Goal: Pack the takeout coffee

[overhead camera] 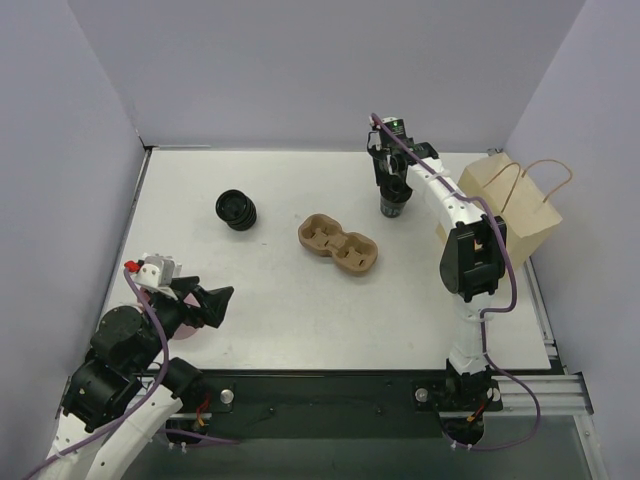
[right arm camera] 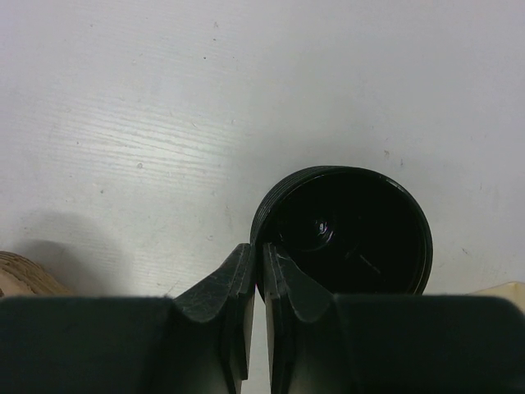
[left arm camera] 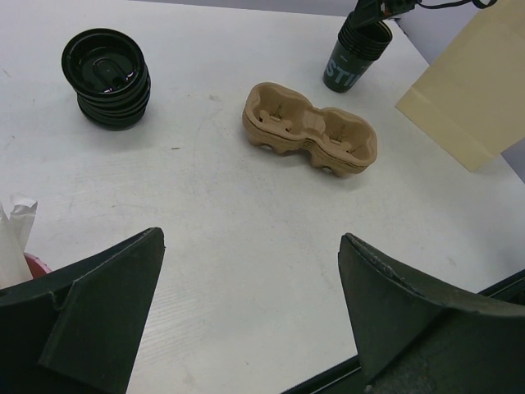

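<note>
Left gripper (overhead camera: 218, 305): jaws spread to full width, holding nothing. It hangs over the near-left part of the table (overhead camera: 280, 310), right beside the pink container. This position likely keeps it out of the working area while the other arm acts.

Lid stack (overhead camera: 237, 210): loose black lids, piled flat on the left-centre of the table. No gripper is near it.

Pulp carrier (overhead camera: 338, 244): a brown two-well tray at the table centre, lying at a slant. Both wells are empty and face upward, so each can receive a cup from above.

Cup stack (overhead camera: 394, 207): lidless black cups, nested and upright, just right of the carrier and apart from it. The right gripper (right arm camera: 262, 271) comes down on it from above, fingers nearly together and pinching the rim wall of the top cup, one finger inside, one outside. A rim grip probably serves to lift one cup off the nest.

Takeout coffee: no single lidded cup shows in any view. By this judgement it is not yet assembled; its cup is on the stack, its lid on the pile.

Paper bag (overhead camera: 500, 200): at the far-right table edge, handles up, untouched.
</note>
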Motion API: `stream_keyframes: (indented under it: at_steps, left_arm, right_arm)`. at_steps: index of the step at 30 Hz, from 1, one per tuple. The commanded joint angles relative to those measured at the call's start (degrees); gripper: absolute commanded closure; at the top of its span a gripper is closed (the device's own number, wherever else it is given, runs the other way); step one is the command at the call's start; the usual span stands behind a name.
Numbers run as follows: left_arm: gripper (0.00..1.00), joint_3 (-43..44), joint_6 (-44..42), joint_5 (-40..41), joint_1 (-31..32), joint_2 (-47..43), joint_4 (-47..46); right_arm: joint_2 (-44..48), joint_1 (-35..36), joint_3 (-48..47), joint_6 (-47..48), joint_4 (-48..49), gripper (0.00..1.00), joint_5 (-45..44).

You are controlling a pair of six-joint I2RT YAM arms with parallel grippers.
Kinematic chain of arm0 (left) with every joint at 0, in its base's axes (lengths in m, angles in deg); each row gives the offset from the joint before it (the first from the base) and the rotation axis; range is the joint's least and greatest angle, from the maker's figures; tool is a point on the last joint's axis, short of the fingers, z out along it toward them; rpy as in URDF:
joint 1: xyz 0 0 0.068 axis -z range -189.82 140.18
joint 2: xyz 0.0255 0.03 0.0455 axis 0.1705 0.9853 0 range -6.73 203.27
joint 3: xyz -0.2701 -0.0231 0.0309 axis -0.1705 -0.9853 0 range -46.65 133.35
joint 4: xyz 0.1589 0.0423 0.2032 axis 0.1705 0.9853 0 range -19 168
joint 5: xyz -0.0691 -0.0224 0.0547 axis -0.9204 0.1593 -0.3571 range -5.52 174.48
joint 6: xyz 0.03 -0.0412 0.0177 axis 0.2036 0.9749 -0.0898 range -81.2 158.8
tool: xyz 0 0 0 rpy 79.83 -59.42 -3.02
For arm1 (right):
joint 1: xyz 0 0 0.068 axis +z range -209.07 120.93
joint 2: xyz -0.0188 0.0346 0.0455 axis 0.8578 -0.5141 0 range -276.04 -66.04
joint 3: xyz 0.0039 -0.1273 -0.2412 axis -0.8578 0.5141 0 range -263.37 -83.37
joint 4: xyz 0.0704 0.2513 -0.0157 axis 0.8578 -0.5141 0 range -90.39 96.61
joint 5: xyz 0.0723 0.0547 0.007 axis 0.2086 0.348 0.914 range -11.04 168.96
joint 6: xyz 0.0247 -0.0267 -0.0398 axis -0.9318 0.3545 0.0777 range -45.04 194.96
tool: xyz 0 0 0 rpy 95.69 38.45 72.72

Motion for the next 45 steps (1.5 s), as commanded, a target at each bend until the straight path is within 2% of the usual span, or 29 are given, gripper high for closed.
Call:
stream_keyframes:
  at_steps: [1, 8, 13, 16, 17, 20, 25, 31, 38, 45]
  left_arm:
    - [0.03, 0.04, -0.61, 0.46, 0.2, 0.36, -2.75]
    - [0.03, 0.12, -0.78, 0.46, 0.2, 0.36, -2.75]
    - [0.03, -0.05, -0.87, 0.46, 0.2, 0.54, -2.75]
    - [0.03, 0.04, -0.87, 0.46, 0.2, 0.45, -2.84]
    - [0.03, -0.05, -0.87, 0.37, 0.2, 0.54, -2.75]
    - [0.03, 0.04, -0.87, 0.37, 0.2, 0.71, -2.75]
    - [0.03, 0.04, -0.96, 0.37, 0.2, 0.63, -2.75]
    - [0.03, -0.05, -0.96, 0.37, 0.2, 0.45, -2.84]
    - [0.03, -0.05, -0.96, 0.37, 0.2, 0.54, -2.93]
    - [0.03, 0.04, -0.96, 0.28, 0.2, 0.63, -2.93]
  right_arm:
    - [-1.52, -0.66, -2.04, -0.37, -0.87, 0.89, 0.78]
    - [-1.96, -0.75, -2.31, -0.28, -0.96, 0.88, 1.05]
    - [-1.88, -0.92, -2.31, -0.02, -1.22, 0.94, 0.52]
    - [-1.26, -0.93, -2.31, -0.02, -1.13, 0.92, -0.01]
    - [-1.17, -0.93, -2.31, -0.02, -1.13, 0.88, -0.44]
    - [-0.73, -0.93, -2.66, -0.02, -1.22, 0.83, -1.32]
    - [-0.29, -0.93, -2.83, -0.02, -1.22, 0.83, -1.41]
    - [-0.38, -1.01, -2.92, 0.07, -1.22, 0.87, -1.33]
    - [-0.47, -1.63, -3.19, -1.07, -1.22, 0.81, -0.89]
    - [-0.3, -2.33, -3.62, -2.22, -1.48, 0.83, 1.13]
